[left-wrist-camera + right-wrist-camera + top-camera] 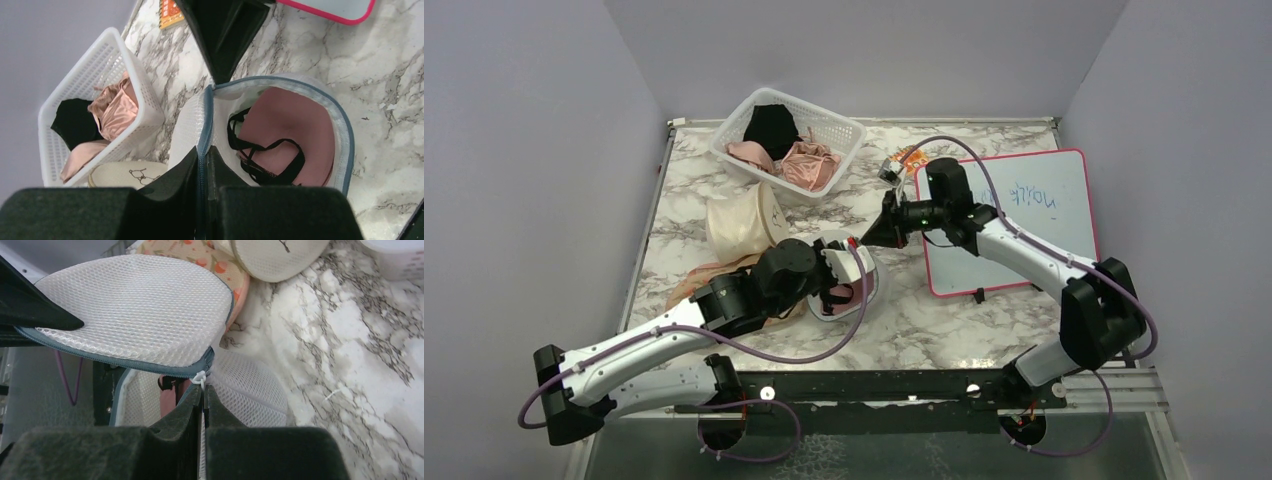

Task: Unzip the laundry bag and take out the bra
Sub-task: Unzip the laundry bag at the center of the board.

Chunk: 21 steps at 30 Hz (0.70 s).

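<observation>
Tabletop [944, 320], laundry bag [871, 288] mouth up, L end effector [205, 150] nips lid [140, 305], R end effector [204, 390] nips zip [201, 376]

You have a white mesh laundry bag [140, 305] trimmed in grey-blue, a dusty pink bra [287, 125] with black straps, a white basket [95, 75] and a white marble desk [385, 70] veined in grey.
</observation>
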Each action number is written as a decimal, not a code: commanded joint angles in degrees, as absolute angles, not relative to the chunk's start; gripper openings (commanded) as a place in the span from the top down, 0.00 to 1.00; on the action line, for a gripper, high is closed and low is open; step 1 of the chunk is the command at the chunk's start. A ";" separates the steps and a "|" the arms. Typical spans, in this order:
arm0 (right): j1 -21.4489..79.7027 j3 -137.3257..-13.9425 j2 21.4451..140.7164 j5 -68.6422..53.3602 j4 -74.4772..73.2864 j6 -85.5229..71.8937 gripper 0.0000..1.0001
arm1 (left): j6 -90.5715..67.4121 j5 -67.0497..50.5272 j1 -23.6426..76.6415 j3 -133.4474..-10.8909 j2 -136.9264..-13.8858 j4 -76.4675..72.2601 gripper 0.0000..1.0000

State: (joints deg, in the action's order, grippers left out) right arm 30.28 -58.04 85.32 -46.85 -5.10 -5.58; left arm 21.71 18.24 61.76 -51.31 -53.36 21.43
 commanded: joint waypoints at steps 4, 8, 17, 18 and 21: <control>30.91 -61.23 89.65 -54.18 -1.90 -4.07 0.99 | 23.17 13.44 62.21 -54.36 -52.67 22.74 1.00; 30.88 -61.75 87.32 -45.93 -6.55 -4.59 0.90 | 20.23 18.77 62.27 -57.00 -55.58 24.21 1.00; 30.94 -57.18 77.30 -32.56 -14.49 -6.26 0.34 | 15.41 21.77 62.23 -63.04 -60.02 28.03 1.00; 30.94 -56.53 76.54 -31.94 -15.03 -5.91 0.31 | 15.43 22.09 62.23 -63.90 -60.90 28.67 1.00; 30.94 -54.96 73.82 -34.81 -15.43 -2.03 0.27 | 15.97 21.96 62.23 -66.40 -63.17 30.84 1.00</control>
State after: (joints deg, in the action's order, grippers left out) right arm 30.81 -57.36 76.73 -37.08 -12.32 -5.48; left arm 17.04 19.84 62.00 -62.30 -60.80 28.25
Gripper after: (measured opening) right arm 0.713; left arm 0.006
